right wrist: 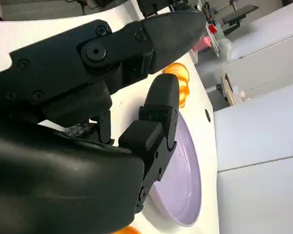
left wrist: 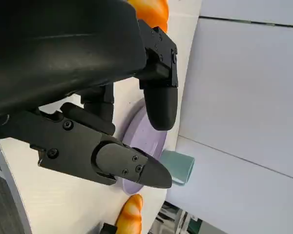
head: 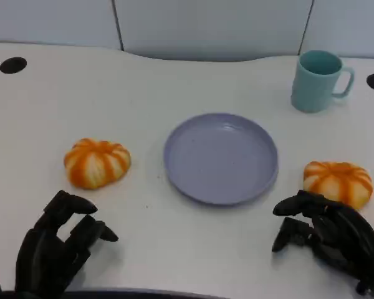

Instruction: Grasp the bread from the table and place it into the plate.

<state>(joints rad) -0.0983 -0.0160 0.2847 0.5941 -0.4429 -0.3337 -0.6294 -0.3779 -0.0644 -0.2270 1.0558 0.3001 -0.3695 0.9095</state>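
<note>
bread (head: 96, 163) round, orange with pale stripes, both hands (head: 56, 246) empty, fingers apart

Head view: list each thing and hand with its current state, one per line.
Left bread: on the table, left of the plate, untouched.
Right bread: on the table, right of the plate, just beyond the right hand.
Plate: empty, flat.
Cup: upright, behind the plate.
Left hand: open, holds nothing.
Right hand: open, holds nothing.
</note>
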